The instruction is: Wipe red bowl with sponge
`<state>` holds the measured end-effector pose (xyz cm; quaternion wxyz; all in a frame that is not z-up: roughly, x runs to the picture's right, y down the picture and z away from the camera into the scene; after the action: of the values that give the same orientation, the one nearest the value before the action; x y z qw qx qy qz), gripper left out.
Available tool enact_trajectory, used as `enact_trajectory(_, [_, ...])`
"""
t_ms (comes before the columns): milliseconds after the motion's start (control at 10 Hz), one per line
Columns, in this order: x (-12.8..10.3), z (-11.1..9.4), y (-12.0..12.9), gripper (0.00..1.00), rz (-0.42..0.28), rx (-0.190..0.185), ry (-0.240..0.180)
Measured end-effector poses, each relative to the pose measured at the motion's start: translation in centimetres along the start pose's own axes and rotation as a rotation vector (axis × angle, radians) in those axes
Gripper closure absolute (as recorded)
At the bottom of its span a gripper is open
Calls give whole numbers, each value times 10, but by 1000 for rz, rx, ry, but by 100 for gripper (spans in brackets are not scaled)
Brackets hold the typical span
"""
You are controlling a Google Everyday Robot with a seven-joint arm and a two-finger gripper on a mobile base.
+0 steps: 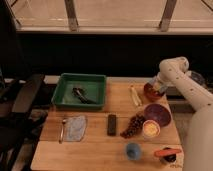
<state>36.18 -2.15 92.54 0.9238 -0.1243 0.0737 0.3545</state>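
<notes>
The red bowl point(149, 93) is sitting at the far right edge of the wooden table point(95, 152), just beyond the wider purple dish point(158, 114). The sponge point(160, 90), a small blue and yellow block, is pressing down into the bowl's right side. The gripper point(158, 86) is hanging right over the bowl with its fingers drawn together, clamping the sponge, while the white arm is reaching in from the right. A pale banana point(134, 95) is lying just left of the bowl. In front of the purple dish a small white cup point(150, 129) with a yellow inside is standing beside a bunch of dark grapes point(132, 125), and a black bar point(112, 124) is lying to their left. Further left, a pale-blue cloth point(76, 127) is lying flat beside a fork point(62, 130), and a green tray point(80, 91) is sitting at the back left. A blue cup point(132, 150) is standing near the front edge.
</notes>
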Motion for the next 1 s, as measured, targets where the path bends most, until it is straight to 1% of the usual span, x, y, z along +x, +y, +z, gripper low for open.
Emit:
enact_trajectory(100, [-5,1,2,100,1,-8,-27])
enact_trajectory(300, [-22,1,13,100,-5,-38,-95])
enact_trajectory(400, [-25,-2,17,100,-6,-52,-124])
enact_trajectory(600, [-20,-10,23,100,-4,-72,-145])
enact_trajectory(800, [-12,-16,29,100,7,-87,-141])
enact_trajectory(900, [-1,-17,26,100,21,-91,-127])
enact_trajectory(1000, [9,-16,23,100,32,-98,-105])
